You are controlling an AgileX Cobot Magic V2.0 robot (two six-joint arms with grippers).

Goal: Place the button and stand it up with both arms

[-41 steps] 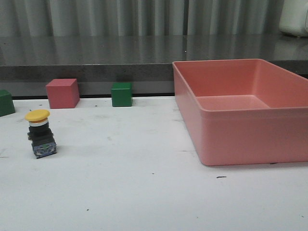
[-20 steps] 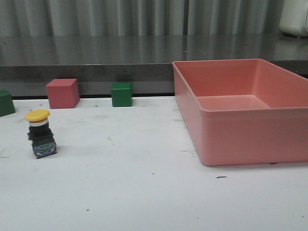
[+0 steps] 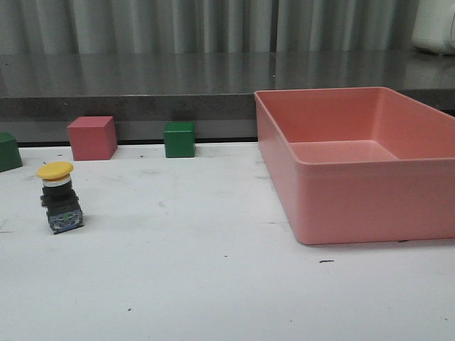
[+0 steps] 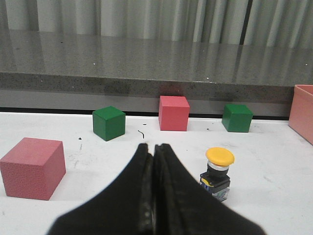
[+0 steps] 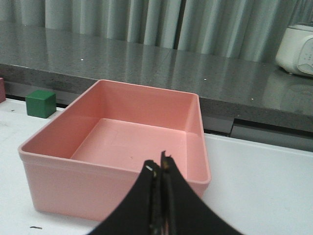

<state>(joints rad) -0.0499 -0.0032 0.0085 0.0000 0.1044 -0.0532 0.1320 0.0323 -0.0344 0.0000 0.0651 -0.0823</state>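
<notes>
- Since the button [image 3: 60,197] stands on the left part of the white table [image 3: 213,284], well apart from the pink bin [image 3: 355,185] on the right, the left arm is judged the nearer one for any coming reach.
- In the left wrist view the button [image 4: 217,168] is seen beyond the tips of the left gripper [image 4: 153,147] and off to one side, not in line with them; nothing is touched.
- The button's long axis is seen upright: the yellow cap is on top, the dark base sits on the table.
- The left gripper's two black fingers are pressed together, with nothing between them.
- The right gripper [image 5: 160,161] is likewise pressed closed and empty; it is pointed over the near wall of the pink bin, far from the button.
- Neither arm is seen in the front view.
- The cap is smooth, rounded and mushroom-shaped; a white and black collar sits under it, and the base is blocky, with blue-green bits.
- The bin is of smooth moulded plastic, with rounded corners, and nothing is seen inside it.
- A red cube [image 3: 92,138] and a green cube [image 3: 179,139] are set along the far edge of the table; another green cube [image 3: 8,151] is cut by the left edge of the front view.
- A larger pink block [image 4: 32,168] is seen only in the left wrist view.
- The table is matt white, with small dark scuffs.
</notes>
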